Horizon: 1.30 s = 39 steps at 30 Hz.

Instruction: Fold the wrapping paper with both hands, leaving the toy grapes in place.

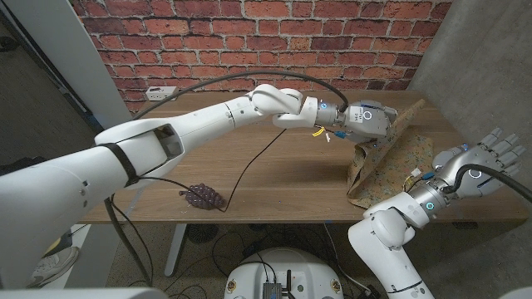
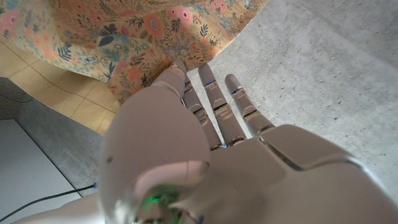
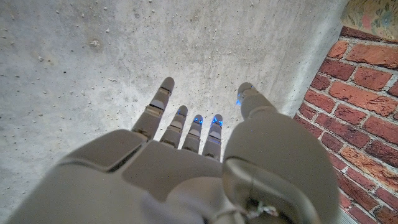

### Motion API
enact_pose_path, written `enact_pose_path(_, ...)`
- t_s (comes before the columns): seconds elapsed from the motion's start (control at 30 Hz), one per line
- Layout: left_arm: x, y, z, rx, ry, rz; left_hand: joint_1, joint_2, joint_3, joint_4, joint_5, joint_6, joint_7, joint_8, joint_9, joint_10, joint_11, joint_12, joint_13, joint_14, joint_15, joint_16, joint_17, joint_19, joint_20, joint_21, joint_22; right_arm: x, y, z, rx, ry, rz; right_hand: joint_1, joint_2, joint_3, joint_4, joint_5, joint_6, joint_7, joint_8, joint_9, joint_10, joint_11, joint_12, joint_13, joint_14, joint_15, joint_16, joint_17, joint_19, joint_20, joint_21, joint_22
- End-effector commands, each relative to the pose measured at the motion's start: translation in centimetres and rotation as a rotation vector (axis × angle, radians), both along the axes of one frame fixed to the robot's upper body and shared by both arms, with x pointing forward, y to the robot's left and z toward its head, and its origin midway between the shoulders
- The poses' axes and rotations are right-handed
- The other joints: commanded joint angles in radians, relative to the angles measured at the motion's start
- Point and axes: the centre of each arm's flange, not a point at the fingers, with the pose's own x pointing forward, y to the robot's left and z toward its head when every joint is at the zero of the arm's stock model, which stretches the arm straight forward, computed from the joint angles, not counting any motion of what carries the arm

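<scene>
The wrapping paper [image 1: 391,158], a floral sheet, lies on the right part of the tabletop [image 1: 274,166], its right portion flat and its left side raised into a standing flap under the left hand [image 1: 371,119], which reaches across from the robot's left. In the left wrist view that hand's fingers [image 2: 214,99] run out straight beside the paper's edge [image 2: 124,43]; whether the thumb pinches the sheet underneath I cannot tell. The right hand [image 1: 486,158] hovers off the tabletop's right end with its fingers spread and nothing in it, facing the grey concrete wall [image 3: 124,56]. The toy grapes [image 1: 204,198] sit near the front edge, well apart from the paper, so they look in little danger. The step in hand seems to be carrying the lifted edge over to make the fold. To do it well, the right hand should probably come in and press the flat part down so the sheet does not slide, while the left draws the raised edge across evenly. The cable [image 1: 249,170] trailing over the wood could snag if the left arm sweeps low.
</scene>
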Motion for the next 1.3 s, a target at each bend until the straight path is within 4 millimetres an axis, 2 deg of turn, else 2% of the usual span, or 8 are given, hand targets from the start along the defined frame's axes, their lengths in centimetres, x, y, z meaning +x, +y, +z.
enact_pose_path(0.03,0.4,-1.7,-1.2,0.026,0.01,-0.049,-0.021,0.009,0.022,0.008,0.003,-0.052,-0.034,-0.037,-0.026,-0.043,-0.018,-0.05,0.428,-0.055,-0.166,-0.066,-0.042,-0.015,0.015,0.007,0.002,-1.6,-0.6,-0.5,-0.009,-0.035,-0.045,0.016,-0.001,0.005,-0.009,-0.001,0.005,0.005,0.003,0.003,0.01,0.005,-0.001,0.001,0.014,-0.035,0.001,0.002,0.011,-0.007,-0.001,0.003)
enact_pose_path(0.13,0.5,-1.5,-1.1,0.0,0.014,-0.071,-0.06,0.004,0.029,0.017,0.004,-0.188,-0.071,-0.115,-0.058,-0.133,-0.027,-0.118,0.387,-0.105,-0.159,-0.118,-0.089,-0.027,0.03,0.005,0.0,-1.8,-0.6,-0.6,-0.009,-0.038,-0.045,0.017,-0.002,0.003,-0.008,-0.002,0.008,0.005,0.004,0.003,0.013,0.005,0.0,0.001,0.018,-0.036,0.002,0.002,0.012,-0.007,-0.002,0.003)
enact_pose_path(0.3,0.7,-0.9,-0.9,-0.059,0.043,-0.101,-0.235,-0.044,-0.007,0.058,0.002,-0.409,-0.109,-0.246,-0.124,-0.356,-0.013,-0.247,0.293,-0.22,-0.131,-0.146,-0.18,-0.054,0.043,-0.013,-0.002,-1.8,-0.6,-0.6,-0.012,-0.038,-0.042,0.016,-0.002,0.001,-0.005,-0.003,0.011,0.004,0.005,0.003,0.017,0.005,0.002,0.001,0.023,-0.038,0.003,0.003,0.013,-0.01,-0.004,0.003)
enact_pose_path(0.5,1.3,-0.2,-0.5,-0.212,0.053,-0.103,-0.446,-0.022,-0.054,0.138,0.005,-0.736,-0.128,-0.26,-0.169,-0.711,0.028,-0.261,0.184,-0.375,-0.063,-0.146,-0.242,-0.099,0.066,-0.052,-0.002,-1.6,-0.5,-0.4,-0.022,-0.037,-0.037,0.016,-0.003,-0.001,-0.003,-0.004,0.012,0.003,0.005,0.003,0.02,0.004,0.002,0.001,0.024,-0.037,0.003,0.004,0.014,-0.012,-0.006,0.003)
enact_pose_path(0.53,1.5,-0.1,-0.4,-0.246,0.064,-0.101,-0.47,-0.003,-0.049,0.149,0.006,-0.79,-0.123,-0.26,-0.173,-0.764,0.019,-0.258,0.165,-0.407,-0.055,-0.146,-0.249,-0.104,0.071,-0.059,-0.002,-1.6,-0.4,-0.3,-0.025,-0.037,-0.037,0.016,-0.003,-0.002,-0.002,-0.004,0.012,0.003,0.005,0.003,0.021,0.004,0.003,0.001,0.024,-0.038,0.003,0.004,0.014,-0.011,-0.006,0.003)
enact_pose_path(0.67,2.4,0.2,-0.1,-0.388,0.114,-0.09,-0.542,0.034,-0.03,0.203,0.011,-0.873,-0.1,-0.256,-0.174,-0.88,0.059,-0.256,0.123,-0.486,-0.032,-0.147,-0.254,-0.13,0.086,-0.078,0.0,-1.6,-0.3,-0.2,-0.031,-0.037,-0.035,0.017,-0.002,-0.003,-0.001,-0.004,0.014,0.002,0.006,0.003,0.022,0.001,0.002,0.001,0.027,-0.038,0.004,0.004,0.015,-0.012,-0.007,0.003)
enact_pose_path(1.0,4.4,1.4,1.9,-0.585,0.327,-0.026,-0.63,0.051,-0.002,0.287,0.025,-0.854,-0.085,-0.234,-0.173,-0.838,0.067,-0.224,0.093,-0.48,-0.026,-0.126,-0.253,-0.125,0.072,-0.077,0.004,-2.0,0.6,0.1,-0.081,-0.042,0.005,0.021,0.005,-0.003,0.002,-0.005,0.044,0.003,0.016,0.003,0.049,0.001,0.01,0.001,0.034,-0.041,0.005,0.006,0.019,-0.014,-0.01,0.003)
enact_pose_path(1.3,7.9,2.5,3.6,-0.582,0.512,0.17,-0.624,0.035,0.064,0.271,0.022,-0.786,-0.06,-0.22,-0.178,-0.785,0.091,-0.211,0.067,-0.473,-0.006,-0.129,-0.27,-0.133,0.045,-0.087,-0.001,-0.9,3.1,0.3,-0.155,-0.032,0.203,-0.007,0.021,-0.005,0.028,-0.007,0.155,-0.001,0.041,0.002,0.147,0.011,0.029,0.0,0.089,-0.048,0.017,0.011,0.054,-0.048,-0.007,0.004)
